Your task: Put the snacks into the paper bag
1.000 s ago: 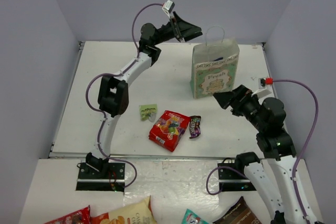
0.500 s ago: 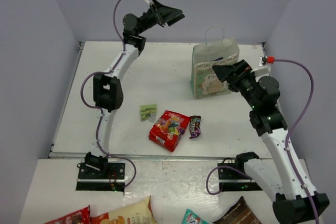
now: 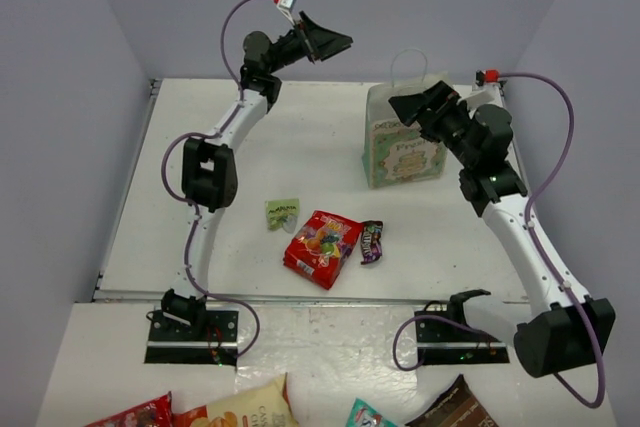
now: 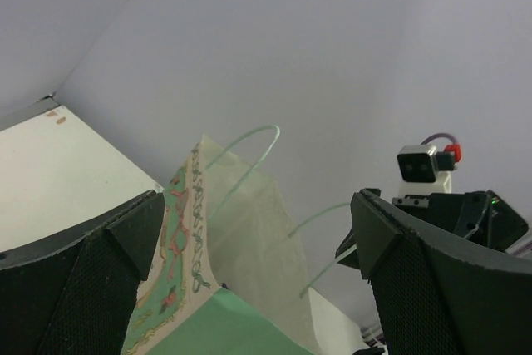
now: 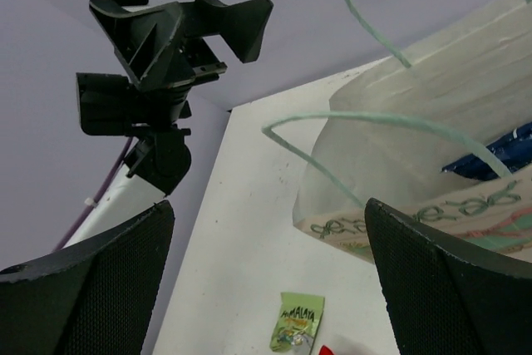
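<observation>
Left end effector [image 3: 335, 40], jaws wide and empty, hangs high left of the paper bag [image 3: 405, 152]; right end effector [image 3: 406, 106], also wide, hovers at its mouth. Bag stands upright on the worktop [image 3: 300, 147], mouth up, blue chip bag [image 5: 490, 160] inside.

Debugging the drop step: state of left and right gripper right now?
Left gripper: open, holding nothing.
Right gripper: open, holding nothing.

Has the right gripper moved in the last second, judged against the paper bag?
Yes. In the top view the right gripper went from the lower right corner of the paper bag up to its top rim, fingers open; the bag itself stayed put.
</observation>
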`<state>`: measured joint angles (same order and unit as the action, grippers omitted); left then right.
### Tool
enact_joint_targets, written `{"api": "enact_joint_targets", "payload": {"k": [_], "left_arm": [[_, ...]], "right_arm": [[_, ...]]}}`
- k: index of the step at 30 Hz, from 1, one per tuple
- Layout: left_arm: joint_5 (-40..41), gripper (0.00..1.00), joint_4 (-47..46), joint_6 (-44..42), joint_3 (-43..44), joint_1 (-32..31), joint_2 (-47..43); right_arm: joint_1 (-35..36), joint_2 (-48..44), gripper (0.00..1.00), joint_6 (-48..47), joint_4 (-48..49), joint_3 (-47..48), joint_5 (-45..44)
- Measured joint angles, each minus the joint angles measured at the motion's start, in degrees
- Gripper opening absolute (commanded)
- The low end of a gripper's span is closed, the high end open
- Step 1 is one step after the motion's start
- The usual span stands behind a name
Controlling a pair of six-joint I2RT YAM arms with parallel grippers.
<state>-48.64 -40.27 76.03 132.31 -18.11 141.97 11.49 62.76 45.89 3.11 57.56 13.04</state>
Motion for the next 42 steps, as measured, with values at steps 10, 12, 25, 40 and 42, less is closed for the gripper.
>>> {"api": "enact_joint_targets", "payload": {"k": [10,12,25,40,42], "left_arm": [[-0.17,1.00,4.57,-8.72,-7.23,0.00,-1.16],[0.00,1.00,7.45,-11.43,-10.60,0.02,-2.51],[5.77,0.97,20.26,-27.41,-30.88,0.83,-24.24],[7.52,0.97,24.11,-32.65,-37.51,0.85,-31.36],[7.58,0.97,24.87,-33.20,-37.53,0.85,-31.54]], "right_arm": [[2.08,10.93,0.95,-6.16,-0.44,11.32,-0.04],[2.60,13.03,0.94,-7.28,-0.76,13.51,-0.04],[4.28,17.16,0.54,-6.69,-1.09,14.53,2.36],[5.97,16.02,0.07,-2.14,-0.94,14.12,2.95],[6.25,15.56,0.07,-1.70,-0.94,13.75,2.95]]}}
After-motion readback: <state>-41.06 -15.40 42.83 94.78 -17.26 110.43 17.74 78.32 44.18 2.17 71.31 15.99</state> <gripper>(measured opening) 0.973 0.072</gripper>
